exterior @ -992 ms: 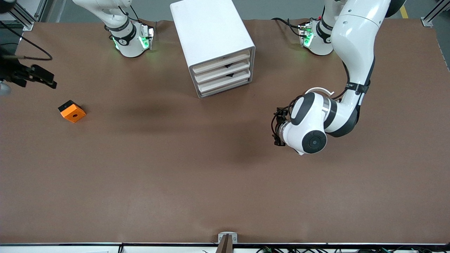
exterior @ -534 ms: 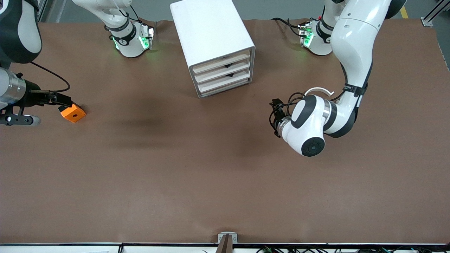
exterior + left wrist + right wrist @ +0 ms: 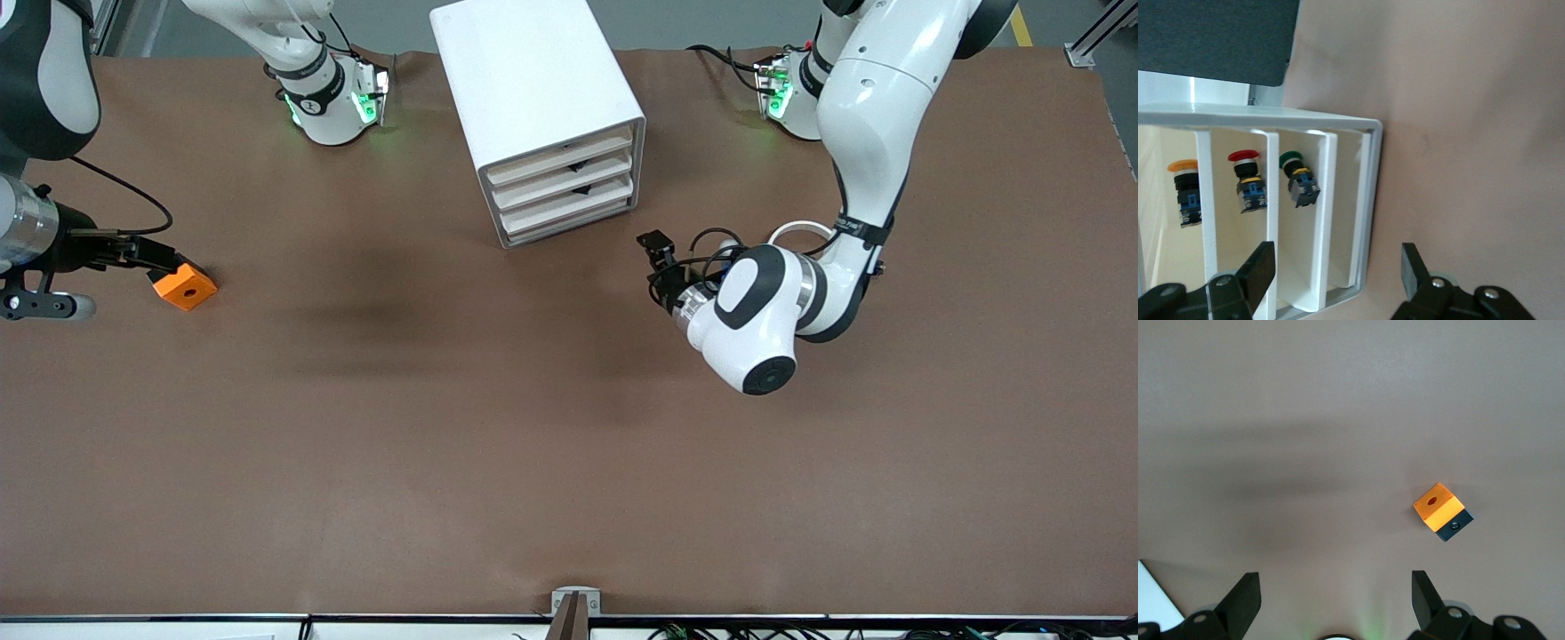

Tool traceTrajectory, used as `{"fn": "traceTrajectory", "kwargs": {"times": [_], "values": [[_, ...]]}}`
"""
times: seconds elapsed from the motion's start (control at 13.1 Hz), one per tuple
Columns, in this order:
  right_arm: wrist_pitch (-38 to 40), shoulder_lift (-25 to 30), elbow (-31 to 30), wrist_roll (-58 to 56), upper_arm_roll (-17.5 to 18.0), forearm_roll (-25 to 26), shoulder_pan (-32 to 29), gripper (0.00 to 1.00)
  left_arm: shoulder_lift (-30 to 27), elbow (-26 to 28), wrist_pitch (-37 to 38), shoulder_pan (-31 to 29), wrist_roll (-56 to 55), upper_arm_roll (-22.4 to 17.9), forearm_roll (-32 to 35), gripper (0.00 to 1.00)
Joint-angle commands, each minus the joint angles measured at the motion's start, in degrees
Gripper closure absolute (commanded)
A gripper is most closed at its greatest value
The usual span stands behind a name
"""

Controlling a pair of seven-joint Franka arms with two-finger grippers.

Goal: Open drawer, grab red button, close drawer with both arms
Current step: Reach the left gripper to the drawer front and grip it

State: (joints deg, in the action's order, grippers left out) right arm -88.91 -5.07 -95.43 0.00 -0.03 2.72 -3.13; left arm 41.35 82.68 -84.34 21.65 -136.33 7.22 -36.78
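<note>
The white cabinet (image 3: 524,71) stands toward the arms' bases with all three drawers pushed in. The drawer (image 3: 562,182) is the middle one (image 3: 1271,220). In the left wrist view the button (image 3: 1245,179), red-capped on a dark body, shows inside that drawer. My left gripper (image 3: 658,247) hovers well above the table just off the cabinet's front corner, facing the drawer fronts, open (image 3: 1337,270) and holding nothing. My right gripper (image 3: 167,256) is high over the right arm's end of the table, near an orange block (image 3: 184,286), open (image 3: 1335,593) and empty.
An orange-capped button (image 3: 1183,193) sits in the top drawer and a green-capped one (image 3: 1297,180) in the bottom drawer. The orange block (image 3: 1441,510) has a hole and a black base. Brown table (image 3: 498,427) spreads nearer to the front camera.
My left gripper has swung in toward the cabinet's front. The right gripper came down a little, still high above the orange block, a second ago and has held still since.
</note>
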Motion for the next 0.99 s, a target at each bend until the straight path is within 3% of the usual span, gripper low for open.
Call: {"fn": "traceTrajectory", "kwargs": {"times": [0.0, 0.23, 0.69, 0.92], "values": [[0.8, -0.3, 0.6, 0.8, 0.0, -1.3, -0.2, 0.00, 2.0, -0.9, 0.8, 3.9, -3.3, -0.4, -2.8, 0.34], [0.8, -0.3, 0.6, 1.1, 0.0, -1.4, -0.3, 0.00, 2.3, 0.1, 2.3, 5.1, -4.1, -0.3, -5.5, 0.53], [1.0, -0.4, 0.6, 1.1, 0.1, -1.4, -0.4, 0.00, 1.7, 2.9, 3.7, 10.2, -2.1, -0.2, -5.4, 0.54], [1.2, -0.3, 0.6, 1.1, 0.1, -1.4, -0.4, 0.00, 1.6, 4.8, 3.7, 10.5, -2.1, 0.5, -5.4, 0.63]]}}
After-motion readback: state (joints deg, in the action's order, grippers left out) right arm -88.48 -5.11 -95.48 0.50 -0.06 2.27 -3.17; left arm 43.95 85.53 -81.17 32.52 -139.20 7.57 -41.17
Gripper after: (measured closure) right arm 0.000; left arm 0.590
